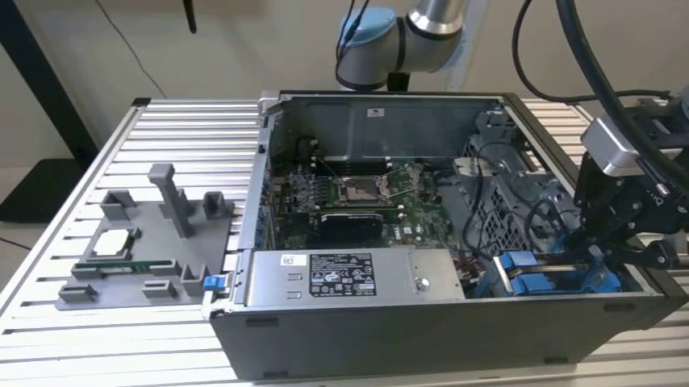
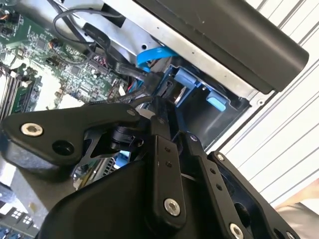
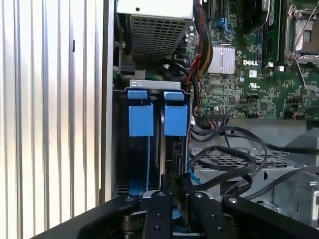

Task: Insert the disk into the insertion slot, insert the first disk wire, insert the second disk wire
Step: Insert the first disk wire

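Blue carrier tabs mark the disk point(image 3: 175, 119), seated in the slot point(image 3: 149, 84) at the case's point(image 1: 431, 339) front corner, on the exterior view's right. The gripper point(image 3: 176, 185), fingers pinched nearly shut on what looks like a black wire point(image 3: 239, 174), should push squarely into the disk's connector, without tilting.

Bright, even light; some glare.
Ribbed silver aluminium table point(image 3: 50, 99) washes out; open dark-grey metal computer case's point(image 1: 431, 343) outer wall lies shaded.
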Controlling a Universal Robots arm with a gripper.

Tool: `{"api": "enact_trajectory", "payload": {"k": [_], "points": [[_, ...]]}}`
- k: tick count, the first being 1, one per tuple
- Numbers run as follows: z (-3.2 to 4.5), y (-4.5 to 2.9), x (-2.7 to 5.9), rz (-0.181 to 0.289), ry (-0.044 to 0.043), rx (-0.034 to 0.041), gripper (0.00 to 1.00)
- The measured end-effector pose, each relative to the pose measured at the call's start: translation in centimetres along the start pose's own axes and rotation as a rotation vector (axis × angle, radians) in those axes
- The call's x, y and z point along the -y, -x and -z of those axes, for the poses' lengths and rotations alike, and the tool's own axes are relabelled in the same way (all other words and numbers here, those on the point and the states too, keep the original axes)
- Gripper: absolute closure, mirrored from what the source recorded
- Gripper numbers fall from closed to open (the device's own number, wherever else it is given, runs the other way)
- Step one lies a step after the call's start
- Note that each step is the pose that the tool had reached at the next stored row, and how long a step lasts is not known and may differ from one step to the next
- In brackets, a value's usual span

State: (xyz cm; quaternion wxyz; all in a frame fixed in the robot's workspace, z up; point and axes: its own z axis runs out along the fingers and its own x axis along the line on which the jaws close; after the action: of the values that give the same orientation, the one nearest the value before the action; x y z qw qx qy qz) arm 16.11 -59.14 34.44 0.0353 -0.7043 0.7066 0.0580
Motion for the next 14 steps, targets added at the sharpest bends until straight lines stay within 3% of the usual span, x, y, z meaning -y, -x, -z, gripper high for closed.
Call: {"api": "enact_trajectory", "payload": {"k": [6,14], "points": [[-0.31,0.72,0.20,0.000,0.0000,-0.0006,1.00],[-0.61,0.69,0.47,0.000,0.0000,-0.0007,1.00]]}}
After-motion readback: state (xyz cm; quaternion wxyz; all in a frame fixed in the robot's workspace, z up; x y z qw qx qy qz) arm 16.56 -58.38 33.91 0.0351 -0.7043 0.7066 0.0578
